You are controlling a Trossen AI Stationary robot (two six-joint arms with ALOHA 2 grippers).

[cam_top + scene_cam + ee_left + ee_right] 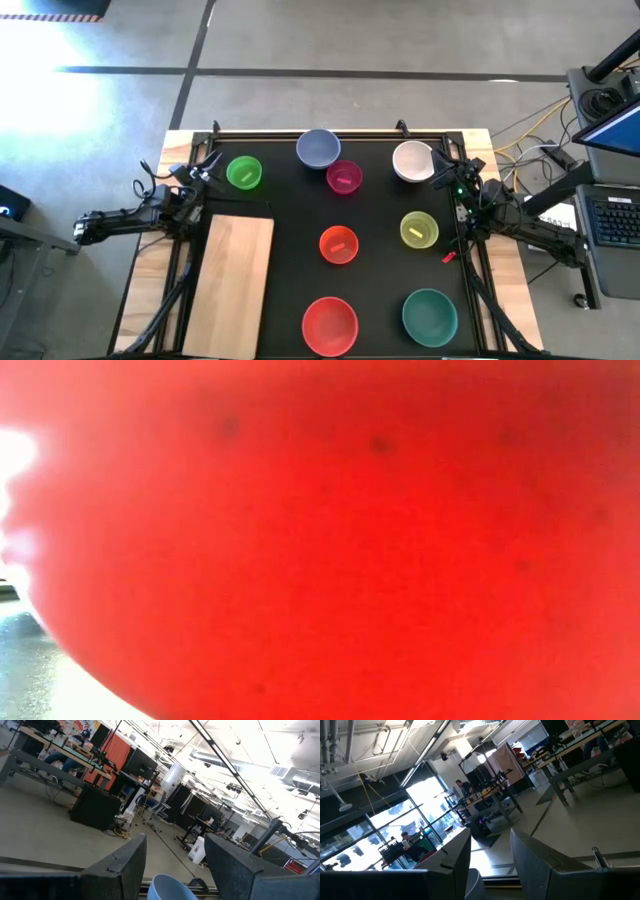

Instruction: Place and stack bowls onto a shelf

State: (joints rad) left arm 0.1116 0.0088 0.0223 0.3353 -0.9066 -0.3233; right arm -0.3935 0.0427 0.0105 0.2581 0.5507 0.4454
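The high view is showing all bowls, while the red bowl is blocking the low view. The left gripper and right gripper are standing open, gripping nothing.

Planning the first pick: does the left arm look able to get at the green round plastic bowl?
Probably yes: the left gripper waits open right beside the green round plastic bowl, with nothing between them.

Eight round plastic bowls upright, scattered apart on the black tabletop, bare light wooden board shelf lying flat beside them
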